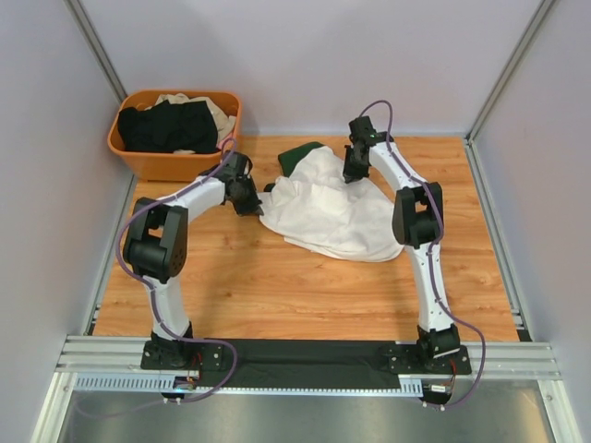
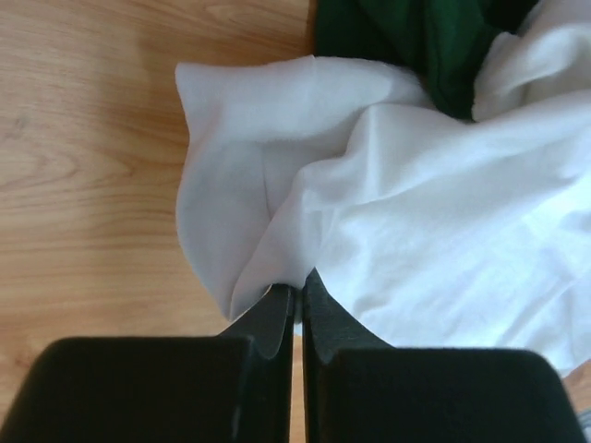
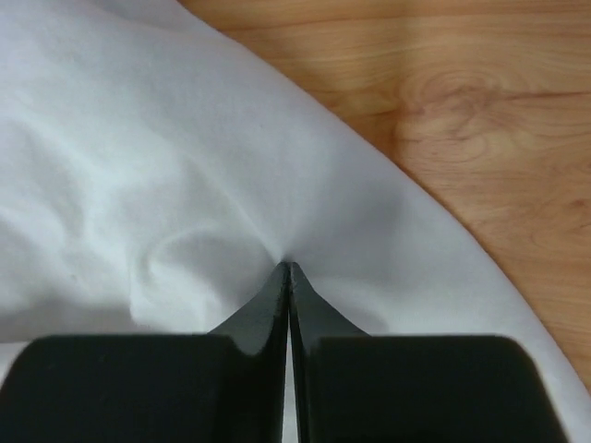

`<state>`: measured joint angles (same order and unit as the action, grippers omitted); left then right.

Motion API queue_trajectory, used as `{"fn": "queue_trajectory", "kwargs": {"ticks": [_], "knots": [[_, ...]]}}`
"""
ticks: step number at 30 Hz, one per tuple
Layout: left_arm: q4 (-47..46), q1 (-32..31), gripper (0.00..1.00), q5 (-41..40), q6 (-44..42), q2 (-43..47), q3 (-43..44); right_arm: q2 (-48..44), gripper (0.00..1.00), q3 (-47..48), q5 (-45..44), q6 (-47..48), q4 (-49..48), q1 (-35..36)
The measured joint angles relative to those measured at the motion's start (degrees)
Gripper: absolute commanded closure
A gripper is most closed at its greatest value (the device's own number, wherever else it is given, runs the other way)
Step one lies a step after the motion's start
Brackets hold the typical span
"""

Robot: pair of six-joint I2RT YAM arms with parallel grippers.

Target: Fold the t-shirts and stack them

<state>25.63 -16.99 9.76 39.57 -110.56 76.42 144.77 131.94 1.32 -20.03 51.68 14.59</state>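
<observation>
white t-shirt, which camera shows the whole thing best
Top external: the white t-shirt lies there whole, crumpled on the table, green part at its far edge. The left wrist view shows only a white fold pinched in the shut jaws plus some green; the right wrist view only white cloth pinched in its jaws.

Setting: a robotics lab test cell; plain grey panel walls [image 1: 305, 55] enclose a wood-grain tabletop [image 1: 277, 286] on three sides; aluminium extrusion posts [image 1: 100, 48] stand at the rear corners; the left arm [image 1: 166, 249] and right arm [image 1: 420, 221] are bolted to a slotted metal rail [image 1: 102, 355] at the near edge, with purple cables [image 1: 391, 115] routed openly along each arm.
</observation>
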Motion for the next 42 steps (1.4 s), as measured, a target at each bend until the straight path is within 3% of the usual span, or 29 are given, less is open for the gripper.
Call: {"fn": "queue_trajectory", "kwargs": {"ticks": [5,9,13,17,19,21,23,29,35,37,40,42], "knots": [[4.68,1.57,1.00,-0.22,-1.79,5.38,1.64,-0.26,1.00,-0.11,3.85,-0.31,-1.44,-0.68],[10.93,2.99,1.00,-0.92,-4.42,7.19,11.85,-6.60,1.00,-7.08,3.61,-2.16,-2.67,-2.12],[13.92,3.48,1.00,0.20,-6.62,13.64,14.47,-27.21,1.00,-29.66,1.27,-5.68,-5.51,-5.51],[15.93,3.37,1.00,3.54,-8.04,25.77,4.70,-52.37,1.00,-55.45,-1.55,-10.36,-9.81,-7.78],[17.94,3.19,1.00,5.01,-8.37,33.62,-4.87,-61.77,0.45,-64.87,-1.46,-12.11,-12.35,-5.64],[20.50,3.10,1.00,6.03,-8.61,39.87,-13.35,-64.28,0.09,-67.58,-0.13,-12.17,-12.41,-1.73],[23.12,2.86,1.00,7.41,-8.68,44.26,-19.82,-60.41,0.00,-65.20,1.01,-10.84,-12.98,1.68],[27.54,0.11,1.00,11.04,-7.72,54.40,-30.32,-37.44,0.00,-44.70,2.95,-7.41,-13.53,3.65],[28.81,-1.38,1.00,14.56,-5.68,63.12,-37.92,-13.35,0.00,-15.93,5.20,-5.18,-12.33,4.83],[29.77,-1.42,1.00,14.86,-5.42,64.00,-39.43,-9.01,0.00,-11.65,6.10,-5.05,-12.00,6.12],[30.58,-1.42,1.00,14.80,-5.40,63.95,-40.02,-4.46,0.06,-9.27,8.11,-4.90,-11.63,8.81],[30.62,-1.42,1.00,14.75,-5.38,63.67,-40.00,-4.35,0.27,-8.87,9.84,-4.33,-12.39,10.45]]}}
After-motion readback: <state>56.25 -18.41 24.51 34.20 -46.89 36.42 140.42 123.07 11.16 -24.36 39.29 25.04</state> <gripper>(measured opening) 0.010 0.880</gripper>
